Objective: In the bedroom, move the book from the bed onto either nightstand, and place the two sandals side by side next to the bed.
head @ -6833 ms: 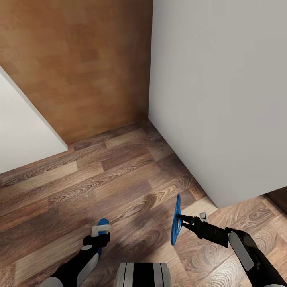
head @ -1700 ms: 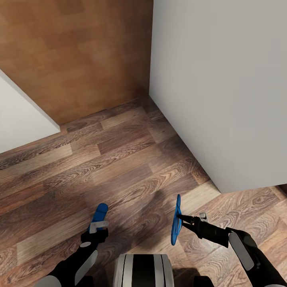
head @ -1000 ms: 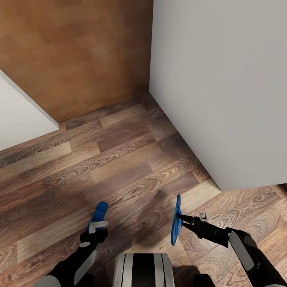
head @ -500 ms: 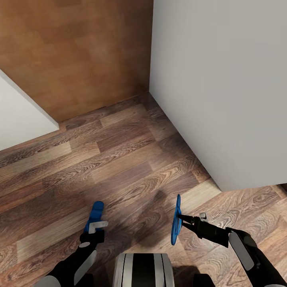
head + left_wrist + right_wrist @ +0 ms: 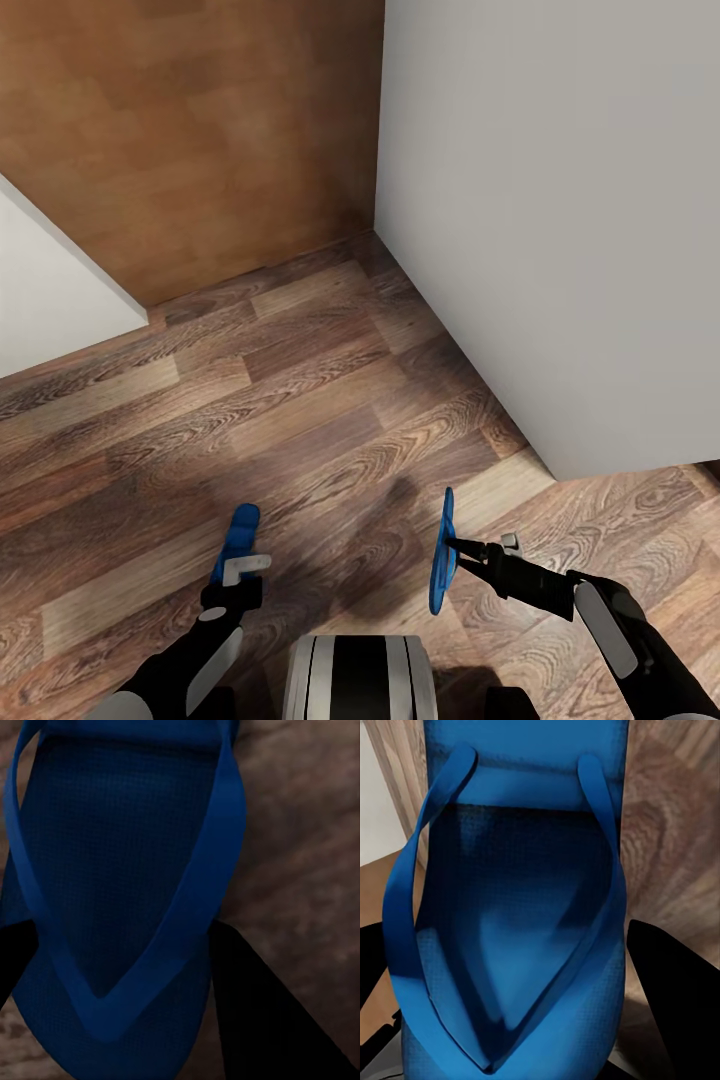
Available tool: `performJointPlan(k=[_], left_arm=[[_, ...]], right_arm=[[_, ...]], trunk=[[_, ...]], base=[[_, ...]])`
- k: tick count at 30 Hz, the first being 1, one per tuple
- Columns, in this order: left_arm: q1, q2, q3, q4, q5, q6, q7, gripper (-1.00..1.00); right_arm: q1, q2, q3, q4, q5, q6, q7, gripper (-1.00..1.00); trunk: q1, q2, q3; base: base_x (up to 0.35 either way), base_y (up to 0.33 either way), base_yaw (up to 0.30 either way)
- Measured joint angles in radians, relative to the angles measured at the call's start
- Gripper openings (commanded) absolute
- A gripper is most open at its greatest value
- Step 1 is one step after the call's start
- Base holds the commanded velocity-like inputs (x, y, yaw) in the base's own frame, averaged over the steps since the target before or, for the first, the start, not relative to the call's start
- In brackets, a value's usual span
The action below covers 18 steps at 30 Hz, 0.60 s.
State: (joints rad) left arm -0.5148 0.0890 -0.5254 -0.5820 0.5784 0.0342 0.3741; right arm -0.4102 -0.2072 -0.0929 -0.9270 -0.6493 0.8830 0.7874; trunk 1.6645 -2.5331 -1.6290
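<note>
Holding steady since half a second ago: left gripper (image 5: 240, 572) clamped on left sandal (image 5: 237, 535), lower left; right gripper (image 5: 462, 552) clamps right sandal (image 5: 440, 552) edge-up. No bed yet.

No readable text, label, brand, number or sign appears on any surface in these three views.
</note>
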Motion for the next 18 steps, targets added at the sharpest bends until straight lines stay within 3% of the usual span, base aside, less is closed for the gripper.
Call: performJointPlan(k=[8,14,18], left_arm=[[0.0,0.0,0.0,0.0,-0.002,0.001,0.002,-1.0],[0.0,0.0,0.0,0.0,-0.002,0.001,0.002,-1.0],[0.0,0.0,0.0,0.0,-0.002,0.001,0.002,-1.0]], right_arm=[[0.0,0.0,-0.001,0.0,0.0,0.0,0.0,-1.0],[0.0,0.0,-0.001,-0.008,-0.003,0.001,0.0,-1.0],[0.0,0.0,-0.001,-0.011,0.0,0.0,0.0,-1.0]], trunk=[[0.0,0.0,0.0],[-0.003,0.001,0.023],[-0.003,0.001,0.023]], base=[[0.0,0.0,0.0],[0.0,0.0,0.0],[0.0,0.0,0.0]])
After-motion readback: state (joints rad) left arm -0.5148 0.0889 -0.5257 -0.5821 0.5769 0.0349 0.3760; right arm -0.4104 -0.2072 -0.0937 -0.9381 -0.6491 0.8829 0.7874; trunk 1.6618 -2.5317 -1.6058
